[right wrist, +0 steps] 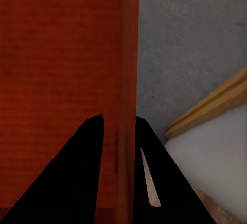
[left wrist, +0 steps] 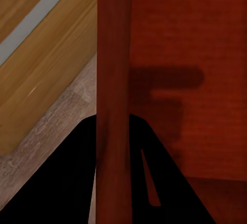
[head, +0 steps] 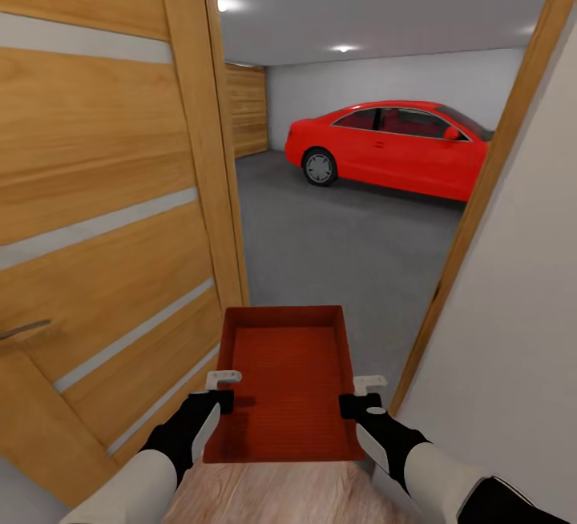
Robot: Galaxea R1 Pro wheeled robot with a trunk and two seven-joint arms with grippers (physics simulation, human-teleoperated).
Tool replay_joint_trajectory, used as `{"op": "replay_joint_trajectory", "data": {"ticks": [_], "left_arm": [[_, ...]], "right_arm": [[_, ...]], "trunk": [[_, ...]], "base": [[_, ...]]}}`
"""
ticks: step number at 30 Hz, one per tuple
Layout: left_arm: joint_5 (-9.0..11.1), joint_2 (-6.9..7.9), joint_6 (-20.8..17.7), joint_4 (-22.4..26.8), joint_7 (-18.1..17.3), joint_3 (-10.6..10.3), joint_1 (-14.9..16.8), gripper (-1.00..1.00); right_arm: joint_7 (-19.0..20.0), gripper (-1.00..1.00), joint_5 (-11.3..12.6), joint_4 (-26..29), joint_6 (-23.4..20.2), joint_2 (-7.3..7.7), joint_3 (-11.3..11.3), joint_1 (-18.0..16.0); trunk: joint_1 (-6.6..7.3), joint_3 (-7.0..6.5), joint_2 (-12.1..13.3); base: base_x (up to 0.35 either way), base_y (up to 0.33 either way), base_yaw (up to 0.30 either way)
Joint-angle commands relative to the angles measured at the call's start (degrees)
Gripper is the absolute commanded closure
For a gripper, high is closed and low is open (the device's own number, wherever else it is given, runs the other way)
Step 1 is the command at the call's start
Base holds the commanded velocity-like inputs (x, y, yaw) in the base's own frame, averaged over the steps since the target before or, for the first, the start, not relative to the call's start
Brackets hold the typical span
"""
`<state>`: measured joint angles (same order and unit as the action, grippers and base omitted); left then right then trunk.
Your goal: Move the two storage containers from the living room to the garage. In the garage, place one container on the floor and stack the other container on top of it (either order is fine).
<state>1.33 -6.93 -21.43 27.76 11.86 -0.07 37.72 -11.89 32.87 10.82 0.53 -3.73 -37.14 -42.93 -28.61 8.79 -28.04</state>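
We carry one container (head: 284,380) through the doorway, car (head: 390,147) ahead; left gripper (head: 218,401) and right gripper (head: 358,405) each clamp a side wall. Next: roll onto the grey floor (head: 336,243) and set it down.

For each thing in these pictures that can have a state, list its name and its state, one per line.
Storage container: empty, held level off the floor, gripped by both side walls.
Left gripper: shut on the container's left wall.
Right gripper: shut on the right wall.
Wooden door: swung open.
Red car: parked, doors shut.
Ceiling lights: on.
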Motion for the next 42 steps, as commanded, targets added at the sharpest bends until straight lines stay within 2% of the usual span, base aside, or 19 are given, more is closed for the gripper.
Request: {"op": "replay_joint_trajectory", "data": {"ticks": [1,10,23,27,42], "left_arm": [[-0.8,0.51,-0.5,-0.4,0.5,-0.2,0.0,1.0],[-0.8,0.51,-0.5,-0.4,0.5,-0.2,0.0,1.0],[-0.8,0.51,-0.5,-0.3,0.5,-0.2,0.0,1.0],[-0.8,0.51,-0.5,-0.3,0.5,-0.2,0.0,1.0],[-0.8,0.51,-0.5,-0.3,0.4,-0.2,0.0,1.0]], "right_arm": [[-1.5,1.0,-0.8,0.2,0.2,0.84,1.9,-0.1],[-1.5,1.0,-0.8,0.2,0.2,1.0,1.9,-0.1],[-1.5,1.0,-0.8,0.2,0.2,0.86,1.9,-0.1],[-1.5,1.0,-0.8,0.2,0.2,1.0,1.9,-0.1],[-1.5,1.0,-0.8,0.2,0.2,1.01,1.9,-0.1]], "trunk": [[-0.04,0.1,-0.1],[-0.04,0.1,-0.1],[-0.04,0.1,-0.1],[-0.04,0.1,-0.1],[-0.04,0.1,-0.1]], "base": [[0.117,0.0,0.0],[0.114,0.0,-0.014],[0.111,0.0,-0.24],[0.112,0.017,-0.067],[0.205,0.203,-0.002]]}}
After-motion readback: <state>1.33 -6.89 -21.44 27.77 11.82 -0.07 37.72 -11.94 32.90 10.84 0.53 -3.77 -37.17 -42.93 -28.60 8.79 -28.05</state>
